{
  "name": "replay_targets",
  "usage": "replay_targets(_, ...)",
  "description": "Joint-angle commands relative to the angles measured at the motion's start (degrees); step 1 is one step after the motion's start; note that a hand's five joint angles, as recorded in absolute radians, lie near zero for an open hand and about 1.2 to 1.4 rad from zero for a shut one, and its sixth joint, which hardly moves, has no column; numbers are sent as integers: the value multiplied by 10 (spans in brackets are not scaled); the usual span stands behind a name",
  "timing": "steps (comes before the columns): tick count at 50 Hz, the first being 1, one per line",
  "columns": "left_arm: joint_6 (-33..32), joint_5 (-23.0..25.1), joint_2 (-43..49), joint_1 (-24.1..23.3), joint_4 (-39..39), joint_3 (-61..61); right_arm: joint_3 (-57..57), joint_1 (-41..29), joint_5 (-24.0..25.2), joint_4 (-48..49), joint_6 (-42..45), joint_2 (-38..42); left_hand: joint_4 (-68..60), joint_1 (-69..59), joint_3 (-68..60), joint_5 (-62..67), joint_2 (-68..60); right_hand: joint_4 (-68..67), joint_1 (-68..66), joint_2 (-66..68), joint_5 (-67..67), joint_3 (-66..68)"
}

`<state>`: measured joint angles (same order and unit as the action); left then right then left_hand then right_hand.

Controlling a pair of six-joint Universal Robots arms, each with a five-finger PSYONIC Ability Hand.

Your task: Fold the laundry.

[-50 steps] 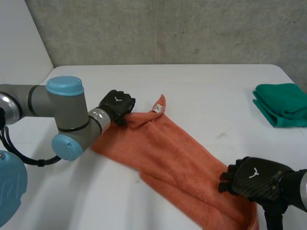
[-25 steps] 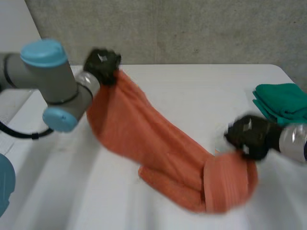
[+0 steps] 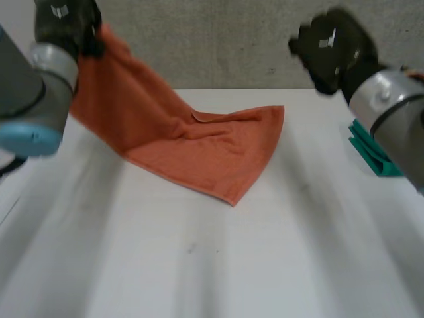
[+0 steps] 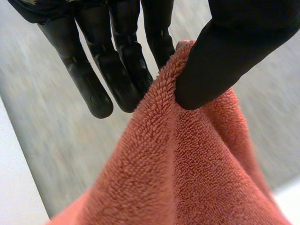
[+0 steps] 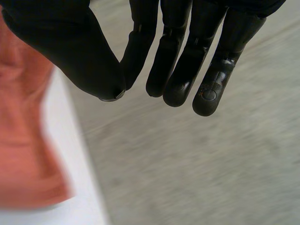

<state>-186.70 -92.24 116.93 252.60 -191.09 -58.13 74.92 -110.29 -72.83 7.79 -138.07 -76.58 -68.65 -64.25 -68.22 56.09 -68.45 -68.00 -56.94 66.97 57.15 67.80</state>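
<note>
Orange towel [image 3: 199,146] is being pinched at one corner by thumb and fingers of the raised left robot hand [image 3: 66,23], lower end lying on the worktop [image 3: 199,265], while the right robot hand [image 3: 331,50] is being held aloft, closed, empty.

left hand [image 3: 64,18] pinching towel [image 3: 199,149]; right hand [image 3: 331,45] — closed, empty

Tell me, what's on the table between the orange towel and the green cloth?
Nothing: the head view shows bare white table between the orange towel and green cloth.
</note>
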Motion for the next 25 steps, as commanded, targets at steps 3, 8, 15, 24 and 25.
replay_targets(3, -31, 141, -121, -2, -7, -296, 43, 15, -4, -168, -9, 48, -113, -157, -118, 139, -115, 236, 126, -226, -228, -234)
replay_targets(8, -57, 219, -194, -2, -20, -363, 9, 7, -38, -170, -82, 76, -113, -157, -118, 139, -115, 580, 469, -570, -571, -578)
replay_targets(15, -59, 272, -319, -3, -19, -408, -106, 10, -25, -175, -223, 138, -113, -157, -118, 139, -115, 580, 469, -570, -571, -578)
replay_targets(24, -55, 359, -456, 0, -13, -441, -265, 0, 23, -196, -275, 260, -113, -157, -118, 139, -115, 580, 469, -570, -571, -578)
replay_targets(25, -55, 367, -465, 0, -13, -443, -281, -2, 25, -197, -276, 275, -113, -157, -118, 139, -115, 580, 469, -570, -571, -578)
